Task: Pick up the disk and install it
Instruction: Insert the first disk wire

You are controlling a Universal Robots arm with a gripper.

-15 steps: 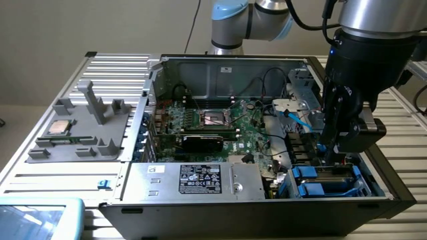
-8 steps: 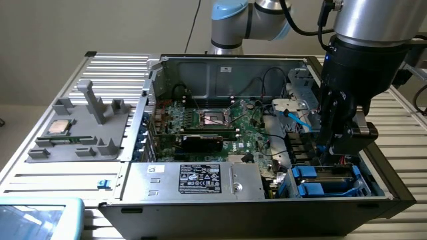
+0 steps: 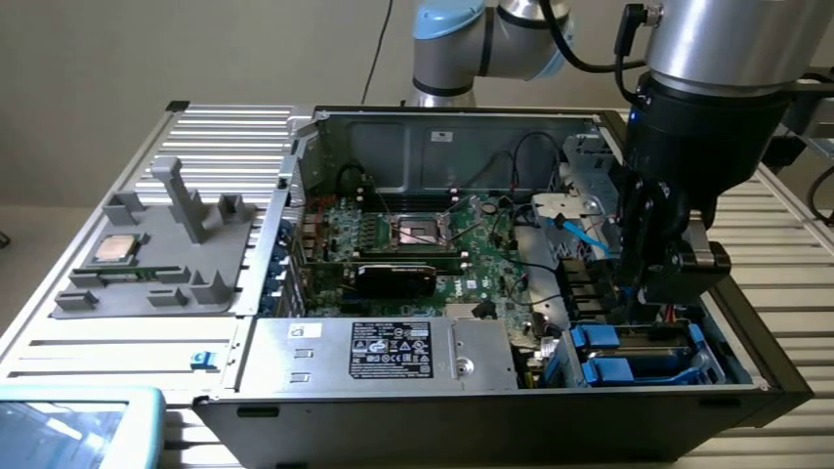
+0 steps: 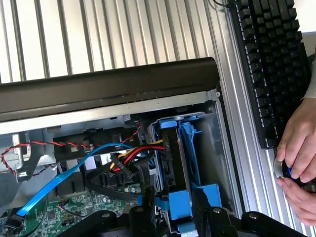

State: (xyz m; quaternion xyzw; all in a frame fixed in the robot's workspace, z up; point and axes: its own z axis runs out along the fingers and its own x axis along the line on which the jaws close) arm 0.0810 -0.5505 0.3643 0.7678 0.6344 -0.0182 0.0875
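Wrist view, item one: my pincer [image 4: 170,215] is half-spread and empty above the disk [image 4: 174,165] in its blue bracket, upright in the drive bay [image 4: 212,143] at the case corner; I judge it must stay square to the bay walls.

gripper [image 3: 647,283] fingertips hidden behind drive bay wall in exterior view; in wrist view fingers [image 4: 139,222] cut off by frame edge

disk [image 4: 173,163] seen edge-on in bay, label face hidden

person's hand [image 4: 298,148] cut by frame edge, object under it mostly covered

keyboard [image 4: 269,64] cropped

PSU label [image 3: 391,350] text too small to read
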